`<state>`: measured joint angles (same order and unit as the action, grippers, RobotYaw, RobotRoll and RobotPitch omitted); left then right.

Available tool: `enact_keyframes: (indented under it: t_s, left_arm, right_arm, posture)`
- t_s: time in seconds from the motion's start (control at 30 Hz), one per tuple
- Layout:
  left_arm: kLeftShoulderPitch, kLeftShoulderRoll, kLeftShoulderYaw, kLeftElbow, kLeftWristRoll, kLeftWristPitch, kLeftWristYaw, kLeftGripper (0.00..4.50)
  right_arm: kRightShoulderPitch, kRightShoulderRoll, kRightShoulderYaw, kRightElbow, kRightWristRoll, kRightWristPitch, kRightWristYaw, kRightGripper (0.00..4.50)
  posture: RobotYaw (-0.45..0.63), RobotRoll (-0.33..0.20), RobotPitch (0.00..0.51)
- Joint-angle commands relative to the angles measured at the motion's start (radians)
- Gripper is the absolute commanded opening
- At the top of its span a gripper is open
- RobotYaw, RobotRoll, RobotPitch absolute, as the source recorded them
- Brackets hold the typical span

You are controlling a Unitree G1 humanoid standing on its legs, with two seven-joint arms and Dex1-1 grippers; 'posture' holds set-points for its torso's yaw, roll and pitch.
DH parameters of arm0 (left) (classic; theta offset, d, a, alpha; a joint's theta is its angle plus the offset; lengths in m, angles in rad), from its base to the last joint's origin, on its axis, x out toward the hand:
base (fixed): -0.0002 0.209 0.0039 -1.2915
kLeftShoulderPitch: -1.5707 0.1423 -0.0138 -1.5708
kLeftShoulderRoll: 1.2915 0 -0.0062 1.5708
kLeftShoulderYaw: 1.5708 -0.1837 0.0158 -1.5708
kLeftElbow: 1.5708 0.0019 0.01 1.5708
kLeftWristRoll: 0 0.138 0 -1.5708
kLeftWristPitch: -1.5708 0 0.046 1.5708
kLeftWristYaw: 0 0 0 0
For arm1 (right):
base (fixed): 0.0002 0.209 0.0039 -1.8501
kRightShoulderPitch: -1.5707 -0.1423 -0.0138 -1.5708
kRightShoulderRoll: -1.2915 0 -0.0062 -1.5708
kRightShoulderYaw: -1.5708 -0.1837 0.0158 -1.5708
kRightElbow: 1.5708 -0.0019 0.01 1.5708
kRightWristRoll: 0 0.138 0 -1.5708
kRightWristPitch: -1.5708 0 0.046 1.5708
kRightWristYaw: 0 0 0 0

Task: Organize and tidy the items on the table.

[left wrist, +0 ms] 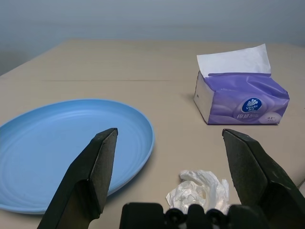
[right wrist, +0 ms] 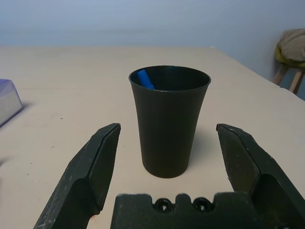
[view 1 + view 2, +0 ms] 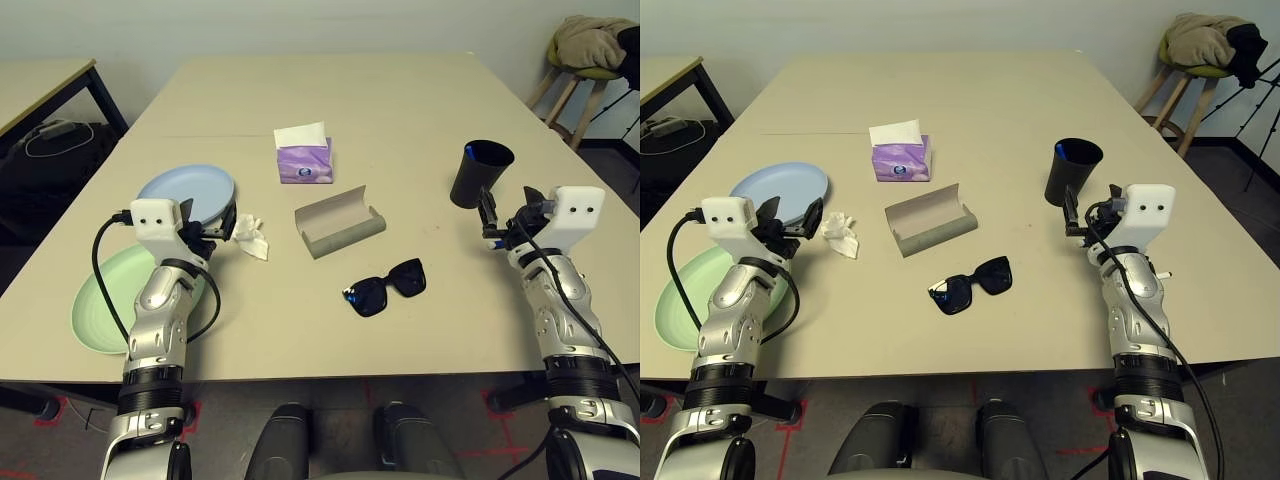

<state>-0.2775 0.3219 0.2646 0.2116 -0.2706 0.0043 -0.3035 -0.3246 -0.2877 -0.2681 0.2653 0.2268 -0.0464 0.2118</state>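
On the beige table [image 3: 400,110], my left gripper [image 3: 222,228] stands open at the near rim of the pale blue plate [image 3: 190,190], with the crumpled white tissue [image 3: 251,236] just in front of its fingers. The pale green plate [image 3: 108,300] lies under my left forearm. A purple tissue box [image 3: 303,158] stands in the middle, and nearer me lie the open grey glasses case [image 3: 340,222] and the black sunglasses [image 3: 386,286]. My right gripper [image 3: 488,215] is open just short of the upright black cup [image 3: 481,173], which holds something blue [image 2: 145,79].
A smaller tan desk [image 3: 40,85] with black legs and a black bag stands at the far left. A wooden stool [image 3: 580,85] with bundled clothing is at the far right. The far half of the table is bare.
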Motion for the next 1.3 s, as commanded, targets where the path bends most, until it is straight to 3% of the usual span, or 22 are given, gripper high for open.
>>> enact_keyframes:
  t_s: [0.03,0.4,0.87,1.3]
  left_arm:
    - [0.012,0.009,0.004,-0.003,0.003,-0.003,-0.005,4.45]
    - [-0.001,0.009,0.005,0.005,0.015,0.001,0.018,4.45]
    - [-0.001,0.01,-0.003,-0.032,0.014,0.023,0.055,4.45]
    - [0.023,0.023,-0.002,-0.077,0.008,0.055,0.025,4.45]
  right_arm:
    - [0.011,0.0,-0.003,0.001,-0.002,-0.005,-0.001,4.5]
    - [0.014,-0.008,0.003,-0.013,0.006,0.004,0.022,4.5]
    - [0.025,-0.108,0.093,-0.08,0.138,0.057,0.454,4.5]
    - [-0.01,-0.195,0.135,-0.085,0.195,0.101,0.709,4.5]
  posture:
    - [0.11,0.0,0.051]
    - [0.11,0.0,0.049]
    - [0.13,0.0,0.051]
    - [0.15,0.0,0.055]
